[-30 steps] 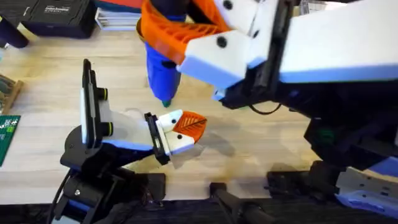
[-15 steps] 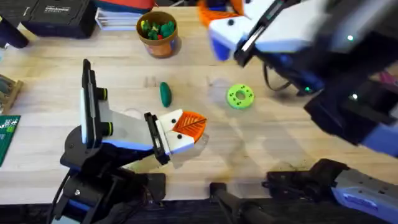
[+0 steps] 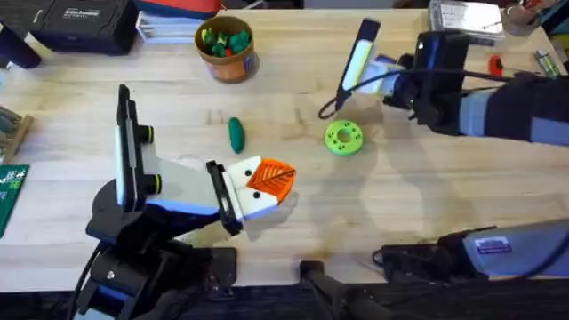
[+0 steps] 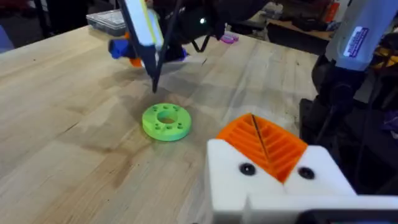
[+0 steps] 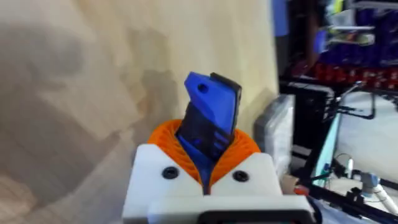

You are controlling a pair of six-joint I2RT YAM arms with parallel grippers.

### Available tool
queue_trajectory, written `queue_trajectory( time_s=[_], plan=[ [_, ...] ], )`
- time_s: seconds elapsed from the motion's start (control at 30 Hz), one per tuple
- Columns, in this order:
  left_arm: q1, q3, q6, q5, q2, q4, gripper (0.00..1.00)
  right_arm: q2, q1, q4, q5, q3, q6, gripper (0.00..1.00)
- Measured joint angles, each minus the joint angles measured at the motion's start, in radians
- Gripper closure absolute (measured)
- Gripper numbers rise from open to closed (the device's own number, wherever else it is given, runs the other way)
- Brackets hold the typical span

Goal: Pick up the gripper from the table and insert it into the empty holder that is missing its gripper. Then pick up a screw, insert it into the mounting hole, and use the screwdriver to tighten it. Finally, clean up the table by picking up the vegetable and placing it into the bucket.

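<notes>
The vegetable (image 3: 236,135), a dark green cucumber, lies on the table (image 3: 293,231) near the middle. The orange bucket (image 3: 227,46) stands behind it with small toys inside. My left gripper (image 3: 269,181) hovers just in front of the cucumber, its orange pads (image 4: 267,143) shut together on nothing. At the far right, my right gripper (image 3: 384,69) is shut on the blue screwdriver (image 5: 211,118), clamped between its orange pads (image 5: 168,146). The loose gripper part, its holder and the screw are out of view.
A bright green ring (image 3: 343,138) with holes lies right of the cucumber, close below the right arm. A black case (image 3: 80,22) sits far left, a green circuit board (image 3: 11,191) at the left edge, and a clear box (image 3: 467,13) and red-handled tool (image 3: 496,64) far right.
My right arm, with the screwdriver, swung from close under the camera over the table's middle out to the far right, uncovering the bucket, cucumber and ring. The left arm stayed still.
</notes>
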Motion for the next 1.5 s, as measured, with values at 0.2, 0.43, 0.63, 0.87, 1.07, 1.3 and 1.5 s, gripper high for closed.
queue_trajectory(
  time_s=[0.2,0.43,0.63,0.87,1.07,1.3,1.5],
  plan=[
    [0.000,0.000,0.000,0.000,0.000,0.000,0.997,0.066,-0.017,-0.010,0.007,0.000,-0.027,0.885],
    [0.000,0.000,0.000,0.000,0.000,0.000,0.997,0.065,-0.017,-0.027,0.011,0.011,0.132,0.631],
    [0.000,0.000,0.000,0.000,0.000,0.000,0.997,0.039,-0.015,-0.110,0.027,0.031,0.285,0.364],
    [0.000,0.000,0.000,0.000,0.000,0.000,0.997,-0.080,0.001,-0.263,0.028,0.031,0.471,0.010],
    [0.000,0.000,0.000,0.000,0.000,0.000,0.997,-0.275,0.010,-0.419,0.025,0.031,0.630,0.007],
    [0.000,0.000,0.002,-0.001,0.000,0.000,0.600,-0.576,0.112,-0.632,0.016,0.031,0.804,0.009],
    [0.000,0.000,0.000,-0.003,0.000,0.000,0.019,-0.779,0.226,-0.724,-0.105,0.031,0.904,0.007]
  ],
)
